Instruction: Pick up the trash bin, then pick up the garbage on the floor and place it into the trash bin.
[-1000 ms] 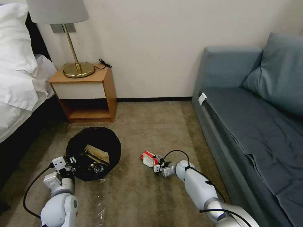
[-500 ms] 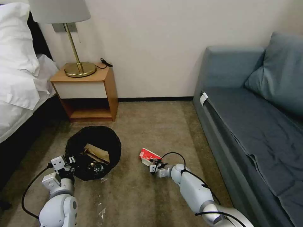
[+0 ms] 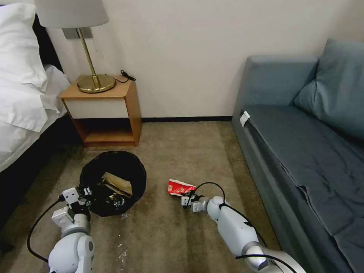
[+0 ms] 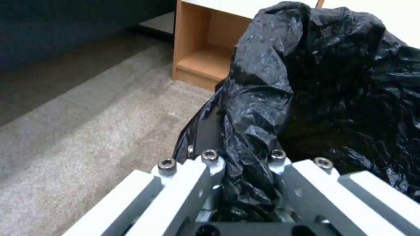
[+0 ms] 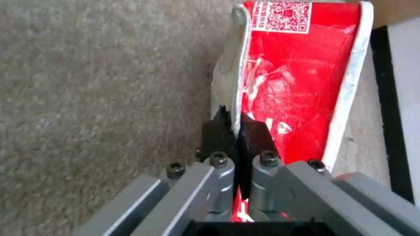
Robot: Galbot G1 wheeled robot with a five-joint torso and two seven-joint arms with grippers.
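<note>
While our left gripper [image 4: 242, 157] clamps the trash bin [image 3: 113, 182] liner, we carry the red-and-white wrapper [image 5: 302, 95], pinched in our right gripper [image 5: 236, 131], low over the carpet to the right of the bin.

Tan carpet [image 3: 178, 235] — lined trash bin [image 3: 113, 182], small clear scraps [image 3: 122, 257] on it.

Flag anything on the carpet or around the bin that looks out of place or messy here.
Small clear scraps lie loose on the carpet near the trash bin, outside it. The red-and-white wrapper is crumpled and pinched at one edge by the right gripper. The left gripper clamps the bin's rumpled black liner.
</note>
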